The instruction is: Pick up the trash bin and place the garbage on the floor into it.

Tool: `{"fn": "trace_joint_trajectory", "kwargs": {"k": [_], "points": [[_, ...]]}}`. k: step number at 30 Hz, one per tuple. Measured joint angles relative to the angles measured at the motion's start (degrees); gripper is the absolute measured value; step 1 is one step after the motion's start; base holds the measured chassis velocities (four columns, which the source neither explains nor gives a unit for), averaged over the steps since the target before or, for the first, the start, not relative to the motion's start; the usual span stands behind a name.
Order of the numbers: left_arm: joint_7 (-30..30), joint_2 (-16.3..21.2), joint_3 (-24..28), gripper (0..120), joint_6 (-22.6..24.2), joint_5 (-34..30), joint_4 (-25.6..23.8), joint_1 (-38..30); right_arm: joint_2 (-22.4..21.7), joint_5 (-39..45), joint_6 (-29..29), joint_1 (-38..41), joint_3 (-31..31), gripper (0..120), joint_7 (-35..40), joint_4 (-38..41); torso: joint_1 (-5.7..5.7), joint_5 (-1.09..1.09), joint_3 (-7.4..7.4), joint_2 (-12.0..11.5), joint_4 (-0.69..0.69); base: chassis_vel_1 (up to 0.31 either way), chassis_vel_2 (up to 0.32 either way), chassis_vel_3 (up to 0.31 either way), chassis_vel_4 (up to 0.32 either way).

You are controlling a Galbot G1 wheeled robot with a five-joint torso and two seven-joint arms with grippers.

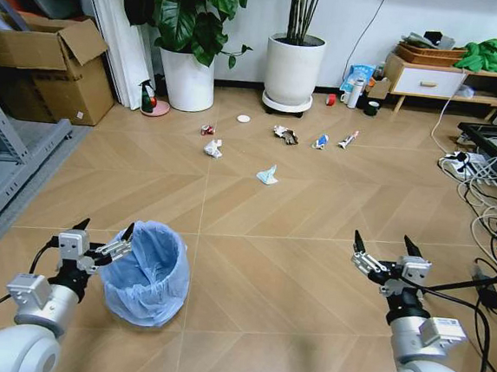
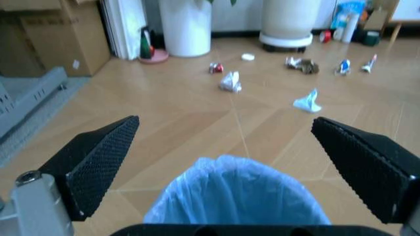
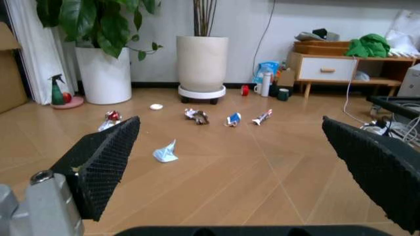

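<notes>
Left gripper (image 1: pixel 104 228) jaws spread wide beside trash bin (image 1: pixel 147 273) rim. Right gripper (image 1: pixel 388 244) jaws released above floor (image 1: pixel 293 268). Garbage (image 1: pixel 267 175) well ahead.

trash bin (image 1: pixel 147 273) stood on floor (image 1: pixel 296 242) at 7 o'clock, just beside left gripper (image 1: pixel 103 231) | right gripper (image 1: pixel 388 247) held at 5 | garbage (image 1: pixel 268 175) scattered at 12, w/ plant pots (image 1: pixel 293 71) behind
</notes>
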Motion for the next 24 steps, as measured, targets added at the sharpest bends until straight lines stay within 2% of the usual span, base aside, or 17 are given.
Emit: {"fn": "trace_joint_trajectory", "kwargs": {"k": [2,5,6,9,15,18,24], "points": [[-0.13,0.42,0.13,100,0.37,-0.32,0.32,-0.29,0.00,-0.02,0.01,-0.01,-0.03,100,-0.01,-0.02,0.00,0.00,0.00,0.00,0.00,0.000,0.000,0.000,0.000],[-3.09,3.64,1.71,100,4.79,-4.13,3.29,-2.63,-0.27,-0.09,0.06,-0.14,-0.21,100,-0.02,-0.24,0.00,-0.01,0.00,0.00,0.00,0.000,0.000,0.000,0.000],[-3.09,3.64,1.71,100,4.79,-4.13,3.29,-2.63,-0.27,-0.09,0.06,-0.14,-0.21,100,-0.02,-0.24,0.00,-0.01,0.00,0.00,0.00,0.000,0.000,0.000,0.000],[-4.38,5.87,3.09,100,7.21,-6.81,6.93,-4.83,-0.91,-0.07,0.07,0.20,-0.64,100,-0.03,-0.79,0.00,-0.01,0.00,0.00,-0.01,0.000,0.000,0.000,0.000],[-4.53,7.54,4.32,100,8.64,-8.92,10.49,-7.04,-1.20,-0.05,0.07,0.27,-1.01,100,-0.07,-1.23,0.00,-0.01,0.00,0.00,0.00,0.000,0.000,0.000,0.000],[-4.53,10.15,7.26,100,10.21,-10.75,15.25,-10.38,-1.38,-0.05,0.14,0.32,-1.28,100,-0.12,-1.81,0.00,-0.01,0.00,0.00,0.00,0.000,0.000,0.000,0.000],[-3.66,11.85,9.20,100,11.02,-10.88,19.75,-13.75,-1.53,-0.08,0.25,0.43,-1.41,100,-0.16,-1.87,0.00,-0.01,0.00,0.00,-0.02,0.000,0.000,0.000,0.000]]}}
